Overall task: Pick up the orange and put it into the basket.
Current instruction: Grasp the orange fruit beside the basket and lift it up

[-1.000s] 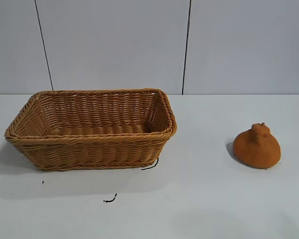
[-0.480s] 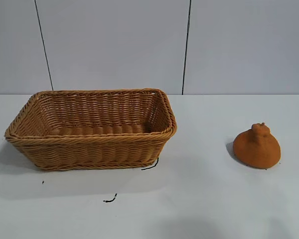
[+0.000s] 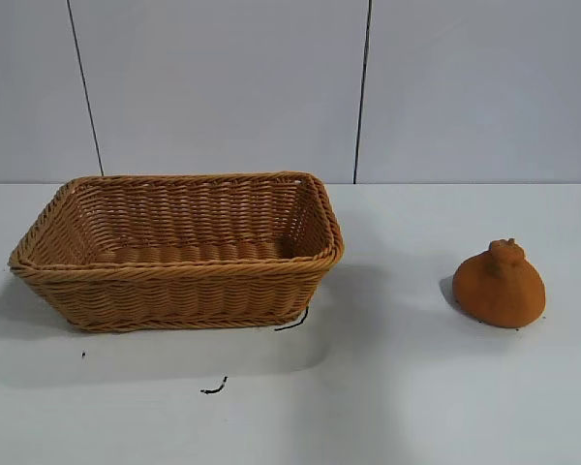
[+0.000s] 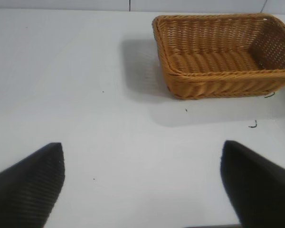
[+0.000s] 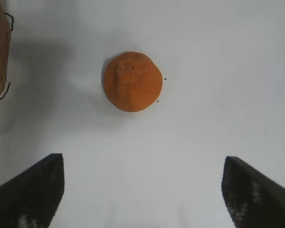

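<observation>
White table (image 3: 416,387): orange (image 3: 500,286) apart from basket (image 3: 179,254).

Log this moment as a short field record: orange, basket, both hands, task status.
orange: on the table, right of the basket, apart from it, knob up
basket: upright on the table, nothing seen inside
right hand: open, above the table with the orange ahead of it, not touching
left hand: open, over bare table, basket ahead
task status: orange not yet picked up

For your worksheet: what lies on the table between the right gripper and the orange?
Nothing: the right wrist view shows only bare white table between the open right gripper and the orange.
</observation>
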